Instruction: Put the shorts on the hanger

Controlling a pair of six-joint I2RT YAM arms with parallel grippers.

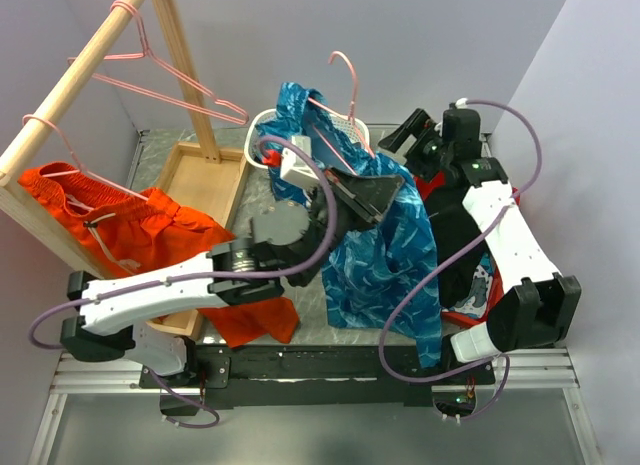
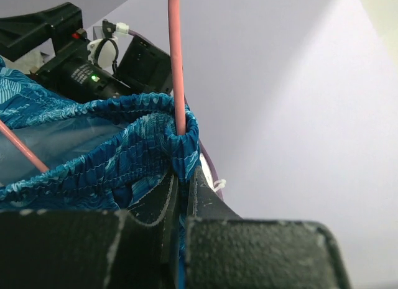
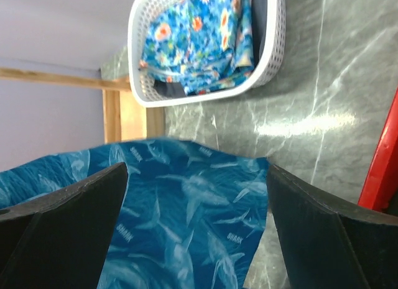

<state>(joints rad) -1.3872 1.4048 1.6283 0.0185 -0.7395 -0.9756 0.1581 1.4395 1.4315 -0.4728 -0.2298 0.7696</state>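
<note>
Left gripper (image 2: 181,177): black fingers closed, pinching the elastic waistband of blue turquoise-printed fabric shorts (image 2: 124,149), held aloft with a thin pink wire hanger (image 2: 176,65) threading that waistband. Right gripper (image 3: 198,177): jaws wide, empty, beside the cloth. Advisable: hold pinch firm, seat waistband evenly.

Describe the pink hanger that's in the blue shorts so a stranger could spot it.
At centre, find the blue shorts held up. The hanger pokes out of them, hook in the air; the other pink hangers hang on the wooden rack.
</note>
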